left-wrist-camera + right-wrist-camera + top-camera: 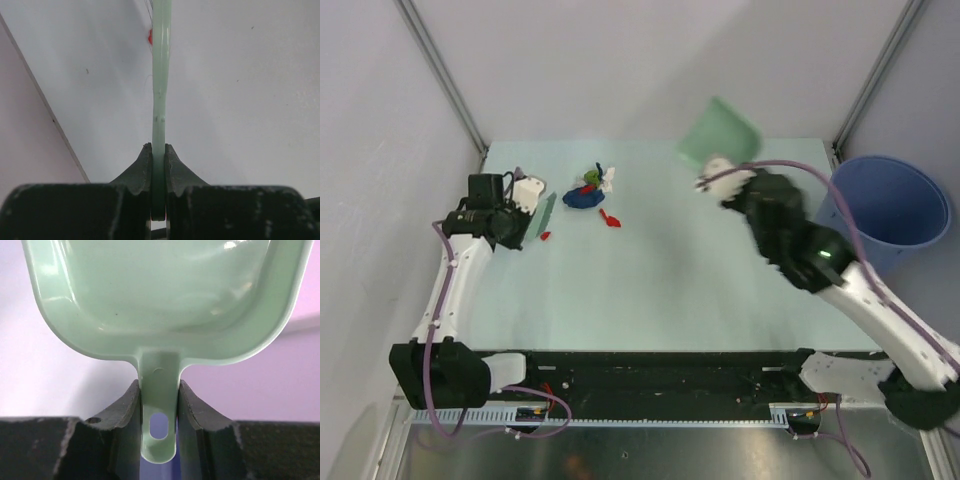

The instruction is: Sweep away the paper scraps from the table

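So the left gripper [158, 165] is pinched tight on a thin pale green tool [161, 75]. The wrist view shows it edge-on, squeezed between both fingers and running straight out away from the camera. A little red scrap [150, 36] sits right next to the tool near its far end, but I can't tell if they actually touch. From the top view this arm is over at the left side of the table [670, 290], with the tool angled down toward the surface.

The right gripper [159, 400] is clamped on the handle of the pale green dustpan [160, 300], one finger on each side of the stem, and the pan's open inside faces the wrist camera. From above, the dustpan is a bit blurry, tilted, and shows up over the far right corner. The blue bucket [890, 205] stands just off the table's right edge, near that arm.

The paper scraps [588, 190] are on the far left part of the table. There's a dark blue one with green and white bits bunched together, plus a couple of red ones a little closer in, just beside the left gripper's tool.
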`<state>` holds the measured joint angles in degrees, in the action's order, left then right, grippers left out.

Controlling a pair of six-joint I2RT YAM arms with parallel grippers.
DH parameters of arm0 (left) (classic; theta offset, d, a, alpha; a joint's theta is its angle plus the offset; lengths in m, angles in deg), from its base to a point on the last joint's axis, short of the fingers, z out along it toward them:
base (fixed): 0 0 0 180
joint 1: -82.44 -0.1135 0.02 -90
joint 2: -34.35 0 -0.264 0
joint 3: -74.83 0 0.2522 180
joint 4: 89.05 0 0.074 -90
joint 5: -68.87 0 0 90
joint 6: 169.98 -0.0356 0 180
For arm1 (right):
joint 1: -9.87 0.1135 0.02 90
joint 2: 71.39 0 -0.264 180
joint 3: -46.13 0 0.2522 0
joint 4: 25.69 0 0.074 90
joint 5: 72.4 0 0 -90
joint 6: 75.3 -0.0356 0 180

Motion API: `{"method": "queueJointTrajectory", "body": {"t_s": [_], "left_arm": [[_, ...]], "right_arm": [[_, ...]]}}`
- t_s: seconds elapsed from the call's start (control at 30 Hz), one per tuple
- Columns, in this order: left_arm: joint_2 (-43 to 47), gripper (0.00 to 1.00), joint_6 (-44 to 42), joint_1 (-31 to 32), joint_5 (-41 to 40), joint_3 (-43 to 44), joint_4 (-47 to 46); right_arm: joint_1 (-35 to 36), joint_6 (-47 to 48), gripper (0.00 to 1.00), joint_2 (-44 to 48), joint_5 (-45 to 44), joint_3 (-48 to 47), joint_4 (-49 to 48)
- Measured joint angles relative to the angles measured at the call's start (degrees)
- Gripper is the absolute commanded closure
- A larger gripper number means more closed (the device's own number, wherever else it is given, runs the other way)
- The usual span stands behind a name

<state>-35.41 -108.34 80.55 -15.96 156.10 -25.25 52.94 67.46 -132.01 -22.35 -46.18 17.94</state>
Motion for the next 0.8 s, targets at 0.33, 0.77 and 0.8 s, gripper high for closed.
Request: {"method": "queueJointTrajectory", "body": {"t_s": [0.33, 0.77, 0.8], "left_arm": [[-4.24, 1.0, 2.64, -0.81, -9.14, -3.43, -6.78], [-13.73, 1.0, 4.44, 1.38, -10.29, -7.56, -12.22], [-13.77, 1.0, 4.42, 2.25, -9.6, -7.63, -12.55]], "right_arm": [[6.78, -31.34, 1.0, -30.82, 27.63, 0.59, 7.13], [0.92, -43.43, 1.0, -43.6, 44.61, 0.42, 22.93], [0.48, -43.78, 1.0, -43.76, 44.89, 0.42, 23.15]]}}
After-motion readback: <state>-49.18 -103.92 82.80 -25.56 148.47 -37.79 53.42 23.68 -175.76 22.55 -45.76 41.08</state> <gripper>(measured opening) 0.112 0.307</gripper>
